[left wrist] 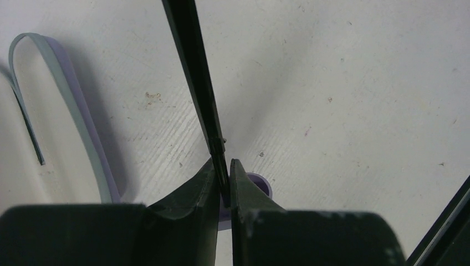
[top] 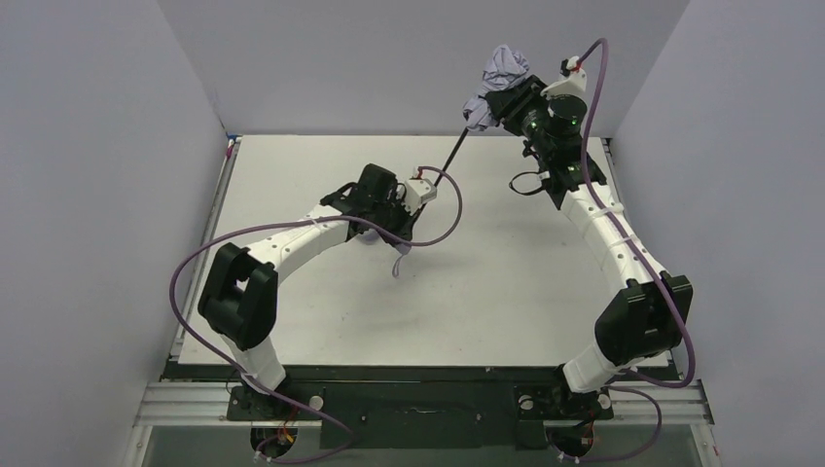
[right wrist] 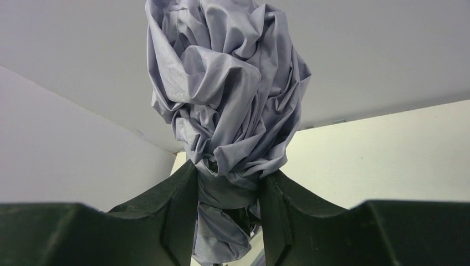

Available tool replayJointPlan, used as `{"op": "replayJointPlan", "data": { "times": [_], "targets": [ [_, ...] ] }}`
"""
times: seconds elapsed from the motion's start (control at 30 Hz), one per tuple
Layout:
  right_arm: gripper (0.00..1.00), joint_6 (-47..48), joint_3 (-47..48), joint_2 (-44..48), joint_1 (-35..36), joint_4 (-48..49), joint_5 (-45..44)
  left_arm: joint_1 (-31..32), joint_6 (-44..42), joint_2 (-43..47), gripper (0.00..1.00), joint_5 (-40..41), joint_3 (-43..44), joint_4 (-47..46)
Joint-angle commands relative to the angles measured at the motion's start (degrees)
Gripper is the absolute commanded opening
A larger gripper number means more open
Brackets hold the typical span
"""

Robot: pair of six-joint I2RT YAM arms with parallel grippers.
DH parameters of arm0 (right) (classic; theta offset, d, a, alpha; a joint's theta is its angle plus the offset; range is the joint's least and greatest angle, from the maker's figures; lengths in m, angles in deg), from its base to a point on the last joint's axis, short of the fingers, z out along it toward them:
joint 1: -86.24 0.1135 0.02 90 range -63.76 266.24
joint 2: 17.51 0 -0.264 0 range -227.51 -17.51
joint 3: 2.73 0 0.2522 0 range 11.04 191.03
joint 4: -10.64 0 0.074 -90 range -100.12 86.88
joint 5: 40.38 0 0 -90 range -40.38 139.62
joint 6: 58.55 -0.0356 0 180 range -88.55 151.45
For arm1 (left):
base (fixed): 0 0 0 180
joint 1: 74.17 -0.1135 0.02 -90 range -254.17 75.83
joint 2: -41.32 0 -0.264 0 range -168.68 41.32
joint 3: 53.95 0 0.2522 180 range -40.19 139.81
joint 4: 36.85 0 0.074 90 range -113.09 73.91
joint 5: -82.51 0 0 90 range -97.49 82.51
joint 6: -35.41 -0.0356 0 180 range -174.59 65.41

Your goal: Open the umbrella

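Note:
The umbrella is stretched between my two grippers. Its crumpled pale lavender canopy [top: 504,70] is held up at the back right, and its thin black shaft [top: 453,154] runs down-left from it. My right gripper [right wrist: 228,185] is shut on the bunched canopy [right wrist: 227,94]. My left gripper [left wrist: 223,173] is shut on the black shaft [left wrist: 194,72] just above the small lavender knob handle [left wrist: 260,184], which peeks out behind the fingers. The wrist loop [left wrist: 66,105] hangs below the gripper in the top view [top: 402,261].
The white table [top: 506,292] is boxed in by grey walls on the left [top: 97,146], back and right. Purple cables [top: 195,263] loop along both arms. A black strap [top: 523,183] hangs near the right wrist.

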Motion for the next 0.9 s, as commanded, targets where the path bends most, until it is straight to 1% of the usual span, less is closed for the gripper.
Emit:
{"op": "replayJointPlan", "data": {
  "times": [0.0,0.07,0.13,0.3,0.43,0.67,0.87],
  "targets": [
    [0.00,-2.00,2.55,4.88,-0.52,17.12,-3.67,0.98,-0.25,-3.07,0.00,-1.39,2.96,10.71],
    [0.00,-1.77,2.37,4.84,-0.54,17.15,-4.28,1.32,-0.13,-3.75,0.00,-1.09,4.77,11.85],
    [0.00,-1.41,3.71,4.28,-1.29,17.12,-5.01,1.18,-0.30,-3.40,0.00,-0.89,4.23,13.01],
    [0.00,-2.14,11.10,1.16,-4.56,18.52,-7.50,0.81,-0.81,-0.68,0.00,-0.03,-3.07,12.13],
    [0.00,-3.27,15.53,-0.62,-6.84,19.18,-8.45,0.74,-0.94,-0.28,0.00,0.63,-5.67,11.98],
    [0.00,-4.57,19.04,-2.15,-8.25,19.80,-8.53,0.51,-1.30,-1.89,0.00,0.38,-5.72,12.93],
    [0.00,-5.31,20.97,-2.92,-9.13,19.55,-10.60,0.73,-2.02,-2.79,0.00,0.11,-5.58,13.91]
  ]
}}
